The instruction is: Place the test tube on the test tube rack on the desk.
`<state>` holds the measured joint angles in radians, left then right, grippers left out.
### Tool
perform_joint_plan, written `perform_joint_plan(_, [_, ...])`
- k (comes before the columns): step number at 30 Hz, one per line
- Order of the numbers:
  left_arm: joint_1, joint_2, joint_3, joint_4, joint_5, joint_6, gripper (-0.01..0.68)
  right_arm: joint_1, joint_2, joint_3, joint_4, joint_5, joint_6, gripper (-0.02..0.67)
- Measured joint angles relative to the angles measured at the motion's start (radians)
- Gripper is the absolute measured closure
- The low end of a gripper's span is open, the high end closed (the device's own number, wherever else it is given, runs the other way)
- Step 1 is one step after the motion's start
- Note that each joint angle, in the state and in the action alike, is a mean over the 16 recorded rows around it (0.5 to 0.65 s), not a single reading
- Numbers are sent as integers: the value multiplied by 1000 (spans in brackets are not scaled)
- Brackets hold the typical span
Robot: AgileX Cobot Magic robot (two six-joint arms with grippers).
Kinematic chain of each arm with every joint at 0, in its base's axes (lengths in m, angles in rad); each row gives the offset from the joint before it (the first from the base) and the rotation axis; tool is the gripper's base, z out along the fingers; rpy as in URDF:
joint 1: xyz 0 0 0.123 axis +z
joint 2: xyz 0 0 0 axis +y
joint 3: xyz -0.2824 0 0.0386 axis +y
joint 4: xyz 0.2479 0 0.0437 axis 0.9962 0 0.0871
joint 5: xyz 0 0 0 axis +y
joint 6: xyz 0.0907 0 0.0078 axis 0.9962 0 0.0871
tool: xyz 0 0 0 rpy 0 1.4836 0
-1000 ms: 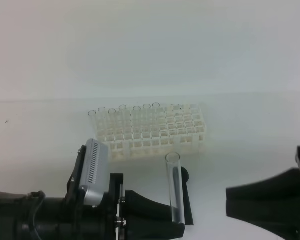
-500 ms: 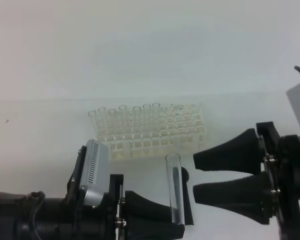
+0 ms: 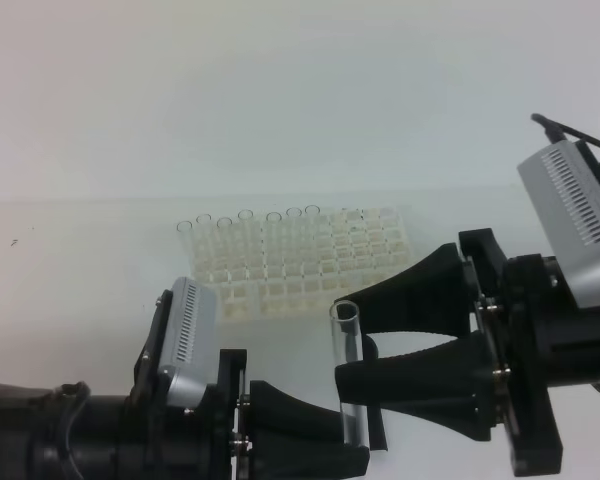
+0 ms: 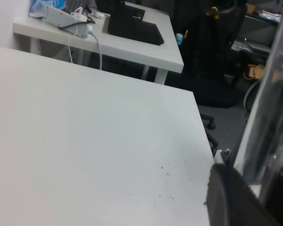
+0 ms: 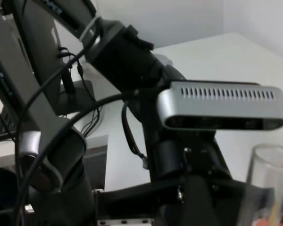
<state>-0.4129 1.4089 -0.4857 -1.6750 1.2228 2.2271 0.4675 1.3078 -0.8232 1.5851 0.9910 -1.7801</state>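
1. Right gripper (image 3: 355,338) is moving in from the right edge since the earlier frames, now reaching the test tube (image 3: 348,375); tube & left arm are sitting as before.
2. Tube is standing near-upright in front of the test tube rack (image 3: 298,262), above the desk (image 3: 80,250), mouth up, rounded end down, long axis vertical w/ a slight lean. Top of it is showing in the right wrist view too (image 5: 269,183).
3. Left gripper (image 3: 365,395) is clamping the tube's lower half, jaws narrow around the glass.
4. Right gripper is standing wide, one finger (image 3: 405,285) above, one (image 3: 400,385) below, tips bracketing the tube's upper part; not gripping yet. Looks like a handover.
5. Rack is sitting just behind, w/ clear tubes in its back-left holes.
6. Risk: if left is letting go before right is closing, tube is dropping or tipping. A right fingertip could also be knocking the rim sideways while closing off-centre.
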Motion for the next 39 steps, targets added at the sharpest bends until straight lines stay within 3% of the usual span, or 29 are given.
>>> perform_joint_plan(9, [0, 5, -1, 5, -33, 1, 562, 41, 38, -27, 38, -8, -10, 231])
perform_joint_plan(21, [0, 5, -1, 5, -32, -12, 562, 93, 87, -67, 38, -18, -5, 247])
perform_joint_plan(35, [-1, 5, -1, 3, -26, -54, 556, 106, 95, -74, 2, -38, 6, 499])
perform_joint_plan(39, [-1, 5, -1, 2, -25, -120, 522, 106, 95, -75, -7, -42, 8, 533])
